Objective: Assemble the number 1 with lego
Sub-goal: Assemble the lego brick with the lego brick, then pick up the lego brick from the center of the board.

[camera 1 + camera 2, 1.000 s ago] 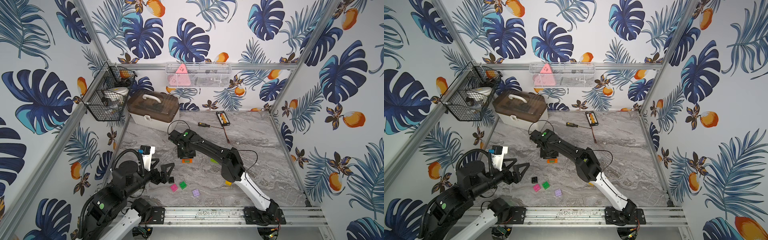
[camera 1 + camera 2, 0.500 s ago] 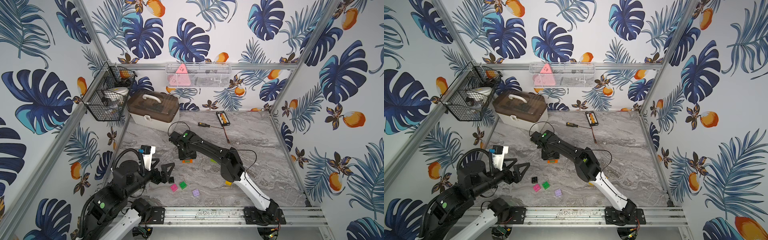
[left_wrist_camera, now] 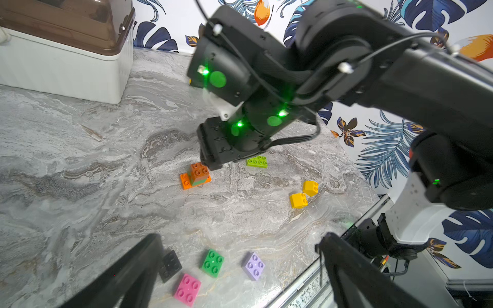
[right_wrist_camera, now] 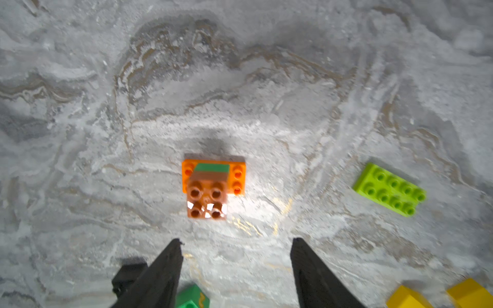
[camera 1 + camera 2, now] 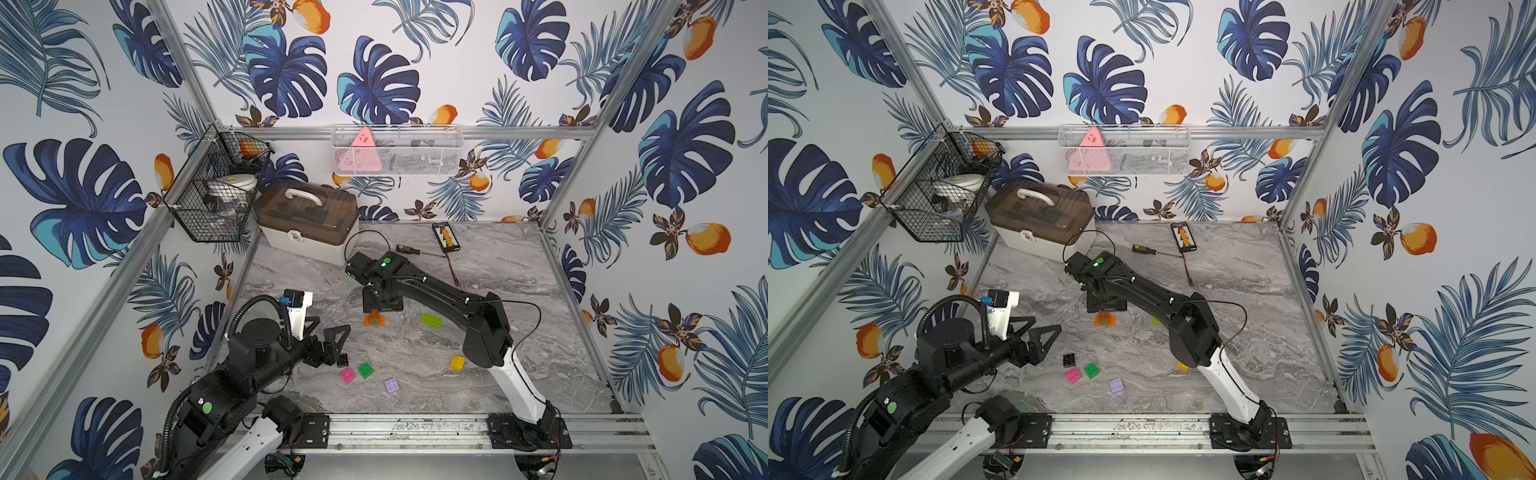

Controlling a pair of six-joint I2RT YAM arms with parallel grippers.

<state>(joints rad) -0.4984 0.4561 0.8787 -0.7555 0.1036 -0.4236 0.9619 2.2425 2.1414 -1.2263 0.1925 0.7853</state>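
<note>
A small lego stack (image 4: 210,186) stands mid-table: a long orange brick, a green square on it, a brown square on top (image 5: 374,319). My right gripper (image 4: 236,241) hovers just above and behind the stack, open, with nothing between its fingers. Loose lego lies around: lime (image 5: 431,320), yellow (image 5: 457,363), lilac (image 5: 392,385), green (image 5: 365,370), pink (image 5: 348,375) and black (image 5: 342,360). My left gripper (image 3: 240,237) is wide open and empty, high at the near left, with the black brick (image 3: 170,265) beside one finger.
A brown-lidded toolbox (image 5: 307,220) stands at the back left. A screwdriver (image 5: 407,249) and a black-and-orange abacus (image 5: 445,237) lie at the back. A wire basket (image 5: 216,195) hangs on the left wall. A metal rail (image 5: 415,428) runs along the front edge.
My right gripper has opened from shut and risen slightly off the stack, leaving the brown brick on top. The left arm has not moved.
</note>
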